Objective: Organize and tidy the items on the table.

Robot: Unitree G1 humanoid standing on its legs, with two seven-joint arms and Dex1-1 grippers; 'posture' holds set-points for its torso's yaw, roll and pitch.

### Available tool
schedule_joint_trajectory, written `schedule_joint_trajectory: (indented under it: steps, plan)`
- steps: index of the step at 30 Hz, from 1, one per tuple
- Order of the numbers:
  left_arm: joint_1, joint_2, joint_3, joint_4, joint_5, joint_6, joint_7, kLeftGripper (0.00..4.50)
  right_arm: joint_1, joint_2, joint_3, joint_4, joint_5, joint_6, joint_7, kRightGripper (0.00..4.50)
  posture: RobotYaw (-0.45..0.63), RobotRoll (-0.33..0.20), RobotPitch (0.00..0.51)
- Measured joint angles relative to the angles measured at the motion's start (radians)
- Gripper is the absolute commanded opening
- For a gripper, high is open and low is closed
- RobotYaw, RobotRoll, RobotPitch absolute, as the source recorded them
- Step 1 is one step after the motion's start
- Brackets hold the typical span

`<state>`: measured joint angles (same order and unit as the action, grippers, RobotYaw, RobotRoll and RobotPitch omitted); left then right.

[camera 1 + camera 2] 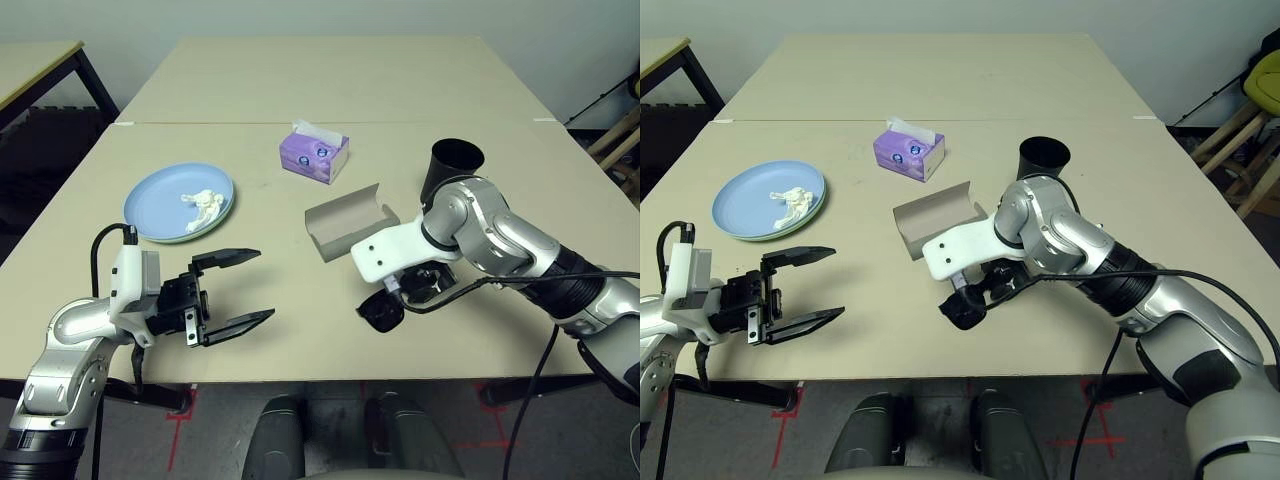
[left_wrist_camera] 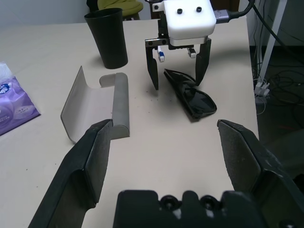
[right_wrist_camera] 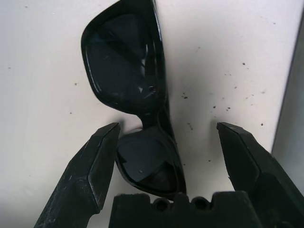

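While both arms hang above the beige table (image 1: 300, 340), places below are given from the grey glasses case

Glasses case (image 1: 348, 222): lies open on its side near the table's middle, hollow facing up

Right gripper (image 2: 176, 76): points steeply down on the robot's side of the case, fingers spread wide, one tip on each side of the sunglasses, gripping nothing

Sunglasses (image 3: 137, 104): black, folded, flat on the table just beside the case toward the robot, between the right gripper's open fingers

Left gripper (image 1: 236, 290): held level, well to the robot's left of the case, aimed toward it, fingers spread apart and empty

Black cup (image 1: 452, 170): upright, just to the right of the case and a little farther from the robot

Tissue box (image 1: 314, 152): purple, beyond the case, near it

Plate (image 1: 155, 200): blue over a green rim, well to the left of the case

Crumpled tissue (image 1: 204, 204): white, lying in the plate on the side nearer the case
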<state>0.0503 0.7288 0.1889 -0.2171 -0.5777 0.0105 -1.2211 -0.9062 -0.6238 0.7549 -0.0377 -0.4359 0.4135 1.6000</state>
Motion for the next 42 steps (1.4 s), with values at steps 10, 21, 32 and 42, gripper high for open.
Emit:
schedule_joint_trajectory:
  steps: [10,21,32,42]
  plan:
    - [0.002,0.000,-0.004,0.000,0.010,0.000,0.004,4.47,0.004,-0.069,0.033,-0.078,0.041,0.012,0.012,4.50,0.14,0.000,0.088]
    - [0.002,-0.004,-0.009,0.000,0.019,0.000,0.005,4.47,0.017,-0.073,0.057,-0.115,0.057,0.027,0.012,4.50,0.15,0.000,0.085]
    - [0.002,-0.007,-0.012,0.000,0.027,0.000,0.015,4.47,0.019,-0.086,0.057,-0.116,0.057,0.007,0.012,4.50,0.15,0.000,0.085]
    - [0.002,-0.008,-0.015,-0.011,0.031,0.000,0.033,4.47,0.020,-0.085,0.056,-0.116,0.055,-0.011,0.012,4.50,0.15,0.000,0.087]
